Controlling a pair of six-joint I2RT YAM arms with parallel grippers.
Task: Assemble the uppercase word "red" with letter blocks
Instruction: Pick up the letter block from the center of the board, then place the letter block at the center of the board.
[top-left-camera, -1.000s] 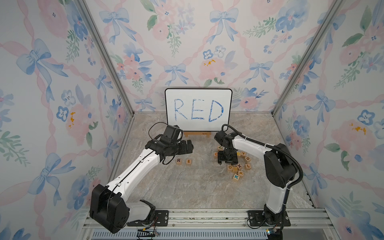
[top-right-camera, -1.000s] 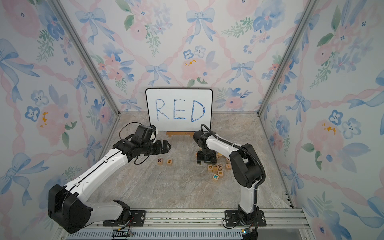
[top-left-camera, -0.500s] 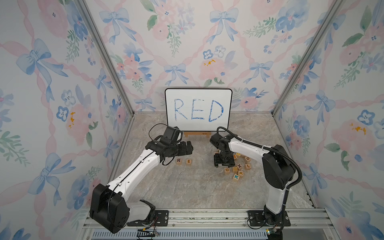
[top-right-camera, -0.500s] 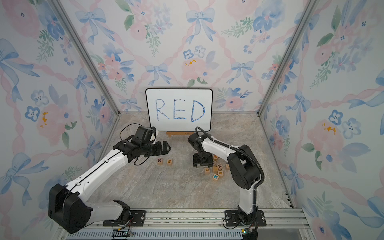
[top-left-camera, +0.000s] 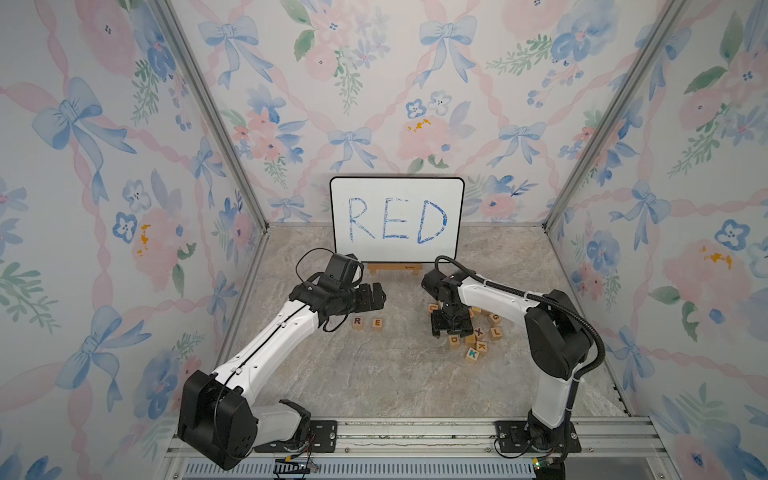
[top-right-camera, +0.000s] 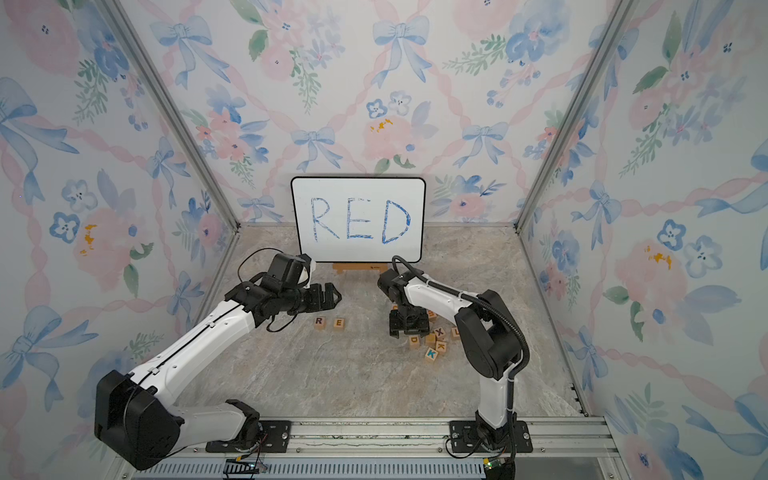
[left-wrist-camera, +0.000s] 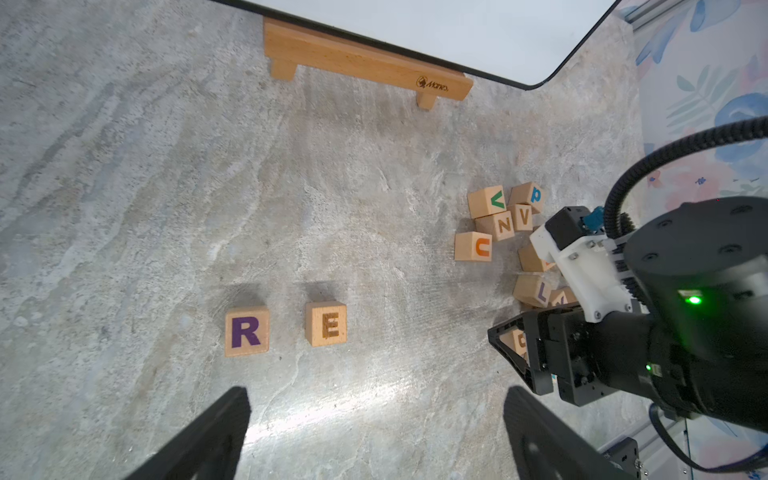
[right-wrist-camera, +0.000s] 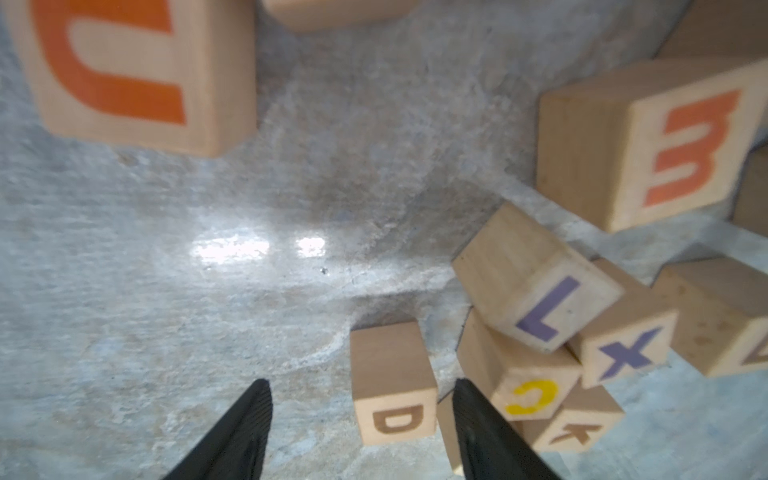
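Two set down: R block (top-left-camera: 357, 321), with E block (top-left-camera: 377, 323) just beside at its 3 o'clock.
D block (right-wrist-camera: 392, 419): farther toward 3 o'clock from E block, on the table.
Left gripper (left-wrist-camera: 374, 399): fingers wide, empty.
Right gripper (right-wrist-camera: 359, 384): fingers half-spread, straddling D block, not clamped.

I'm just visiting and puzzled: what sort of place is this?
Likely a robot test booth, not a playroom: two robot arms bolted to a metal rail, floral panels boxing in the tabletop, and a whiteboard reading RED.

R block (top-left-camera: 358, 322) and E block (top-left-camera: 377, 323) seen side by side at frame centre, D block (top-left-camera: 455, 340) seen further right, just below the right gripper (top-left-camera: 451, 332), among scattered cubes (top-left-camera: 472, 354)
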